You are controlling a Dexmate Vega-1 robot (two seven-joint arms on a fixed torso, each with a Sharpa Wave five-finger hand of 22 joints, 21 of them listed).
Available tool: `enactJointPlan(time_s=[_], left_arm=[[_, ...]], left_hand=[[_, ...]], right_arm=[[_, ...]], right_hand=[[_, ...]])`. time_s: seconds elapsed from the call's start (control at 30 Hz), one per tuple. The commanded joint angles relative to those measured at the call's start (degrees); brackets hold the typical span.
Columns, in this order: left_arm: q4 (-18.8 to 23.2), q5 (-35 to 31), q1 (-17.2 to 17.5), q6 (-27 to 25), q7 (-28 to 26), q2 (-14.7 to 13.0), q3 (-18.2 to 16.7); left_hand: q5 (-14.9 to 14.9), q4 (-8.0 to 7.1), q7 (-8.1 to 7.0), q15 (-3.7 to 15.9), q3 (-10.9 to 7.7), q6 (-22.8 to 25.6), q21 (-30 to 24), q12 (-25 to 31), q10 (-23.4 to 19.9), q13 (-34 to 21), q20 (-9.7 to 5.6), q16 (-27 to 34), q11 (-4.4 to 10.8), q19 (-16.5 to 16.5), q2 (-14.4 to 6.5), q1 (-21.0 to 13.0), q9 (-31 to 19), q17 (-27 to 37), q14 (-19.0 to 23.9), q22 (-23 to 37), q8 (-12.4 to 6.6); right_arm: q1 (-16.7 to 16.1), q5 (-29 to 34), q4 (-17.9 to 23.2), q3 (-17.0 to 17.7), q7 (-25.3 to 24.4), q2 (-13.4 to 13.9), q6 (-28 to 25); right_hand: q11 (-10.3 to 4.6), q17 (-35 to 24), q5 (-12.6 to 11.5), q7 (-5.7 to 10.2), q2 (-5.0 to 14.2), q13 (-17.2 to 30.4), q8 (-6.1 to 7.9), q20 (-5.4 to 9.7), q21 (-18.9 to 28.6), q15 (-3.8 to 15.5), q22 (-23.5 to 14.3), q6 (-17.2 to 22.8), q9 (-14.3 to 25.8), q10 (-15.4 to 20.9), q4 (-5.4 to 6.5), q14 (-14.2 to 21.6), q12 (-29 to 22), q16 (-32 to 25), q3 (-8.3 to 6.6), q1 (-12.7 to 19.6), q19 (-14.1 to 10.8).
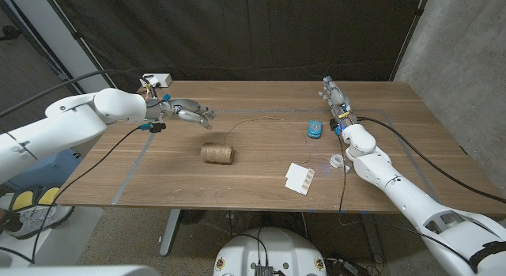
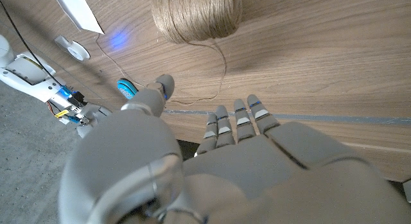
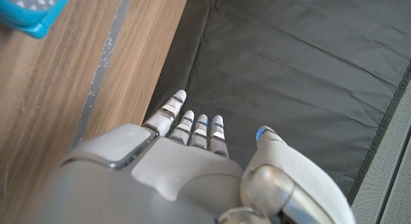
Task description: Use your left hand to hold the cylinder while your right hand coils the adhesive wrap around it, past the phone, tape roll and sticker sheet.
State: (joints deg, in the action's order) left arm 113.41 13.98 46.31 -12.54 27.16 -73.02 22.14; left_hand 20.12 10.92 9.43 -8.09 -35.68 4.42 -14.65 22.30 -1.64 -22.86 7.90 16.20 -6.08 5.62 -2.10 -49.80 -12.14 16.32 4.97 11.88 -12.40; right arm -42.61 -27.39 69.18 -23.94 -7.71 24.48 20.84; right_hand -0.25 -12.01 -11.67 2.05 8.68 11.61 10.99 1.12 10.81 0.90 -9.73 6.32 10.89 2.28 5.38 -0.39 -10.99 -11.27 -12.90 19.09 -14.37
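Observation:
The cylinder [image 1: 217, 153] is a spool wound with brown twine, lying on its side mid-table; it also shows as the spool [image 2: 196, 15] in the left wrist view. A thin loose strand [image 1: 251, 122] trails from it toward the far side. My left hand [image 1: 186, 111] hovers behind and to the left of the spool, fingers [image 2: 236, 118] stretched out and holding nothing. My right hand [image 1: 332, 94] is at the far right of the table, fingers [image 3: 192, 124] straight and empty, reaching past the table's far edge. A blue phone [image 1: 315, 128] lies just in front of it.
A small clear tape roll [image 1: 337, 160] and a white sticker sheet [image 1: 300, 178] lie on the right, near my right forearm. A white box [image 1: 158, 78] sits at the far left edge. Grey tape lines [image 1: 134, 165] mark the wooden table [image 1: 261, 169]. A dark curtain [image 3: 302, 63] hangs behind.

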Motion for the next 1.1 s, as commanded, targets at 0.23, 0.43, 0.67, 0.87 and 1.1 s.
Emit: enactJointPlan(time_s=[0.23,0.43,0.67,0.87,1.1], left_arm=[[1.34,-3.92,-3.11,-1.85,5.90,-0.79,2.20],[1.77,-5.14,-3.09,-2.41,5.99,-0.76,2.53],[2.55,-7.47,-3.34,-2.27,6.43,-0.94,3.09],[3.77,-10.02,-2.80,-2.34,5.00,-1.03,3.16],[3.35,-11.50,-3.97,-1.51,6.84,0.17,4.14]], left_hand=[[-1.39,-0.42,0.55,-0.55,0.85,-2.07,0.48,0.60,2.16,-1.25,0.47,0.50,-0.51,-1.20,0.33,-2.57,-0.23,1.15,-1.44,0.23,0.68],[-1.94,-0.55,0.90,-0.60,1.17,-2.60,0.52,0.96,2.44,-1.74,0.49,0.87,-0.64,-1.30,0.39,-3.29,-0.27,1.65,-1.37,0.28,0.73],[-2.47,-0.68,1.27,-0.62,1.47,-2.50,0.47,1.62,2.07,-2.26,0.63,1.36,-0.74,-1.17,0.34,-3.98,-0.34,2.20,-1.11,0.34,0.52],[-2.96,-0.76,1.41,-0.53,1.74,-2.35,0.39,2.20,1.93,-2.79,0.58,1.87,-0.77,-0.96,0.25,-4.64,-0.46,2.76,-0.83,0.40,0.31],[-3.76,-0.91,1.65,-0.64,2.38,-3.44,0.47,2.60,2.86,-3.60,0.63,2.21,-1.03,-1.11,0.45,-5.21,-0.65,3.60,-1.52,0.48,0.54]], right_arm=[[-0.75,0.55,0.07,0.29,-2.26,-0.95,1.05],[-0.61,0.67,-0.42,0.20,-2.39,-1.23,1.27],[-0.33,0.73,-1.24,0.10,-2.52,-1.63,1.44],[-0.32,0.94,-1.59,0.22,-3.03,-1.84,1.95],[-0.61,0.94,-1.57,0.47,-3.70,-1.93,2.15]], right_hand=[[0.08,-0.01,0.19,0.38,-0.29,0.05,-0.31,-0.34,0.13,-0.29,-0.23,-0.94,0.25,-1.07,-0.19,-0.79,0.18,0.07,-0.40,-0.10,0.24],[0.29,-0.03,0.22,0.56,-0.30,0.05,-0.35,-0.40,0.09,-0.32,-0.24,-1.38,0.26,-1.50,-0.26,-1.23,0.21,0.15,-0.50,-0.17,0.50],[0.06,-0.04,0.25,0.64,-0.34,0.05,-0.31,-0.45,0.06,-0.32,-0.25,-1.64,0.27,-2.33,-0.34,-1.58,0.37,0.17,-0.60,-0.23,0.73],[0.24,-0.05,0.26,0.65,-0.35,0.05,-0.30,-0.50,0.05,-0.35,-0.25,-1.86,0.27,-2.52,-0.40,-1.80,0.32,0.17,-0.68,-0.28,0.90],[0.25,-0.07,0.28,0.78,-0.35,0.05,-0.26,-0.57,0.05,-0.48,-0.26,-2.00,0.28,-2.79,-0.44,-2.06,0.30,0.19,-0.75,-0.35,1.05]])
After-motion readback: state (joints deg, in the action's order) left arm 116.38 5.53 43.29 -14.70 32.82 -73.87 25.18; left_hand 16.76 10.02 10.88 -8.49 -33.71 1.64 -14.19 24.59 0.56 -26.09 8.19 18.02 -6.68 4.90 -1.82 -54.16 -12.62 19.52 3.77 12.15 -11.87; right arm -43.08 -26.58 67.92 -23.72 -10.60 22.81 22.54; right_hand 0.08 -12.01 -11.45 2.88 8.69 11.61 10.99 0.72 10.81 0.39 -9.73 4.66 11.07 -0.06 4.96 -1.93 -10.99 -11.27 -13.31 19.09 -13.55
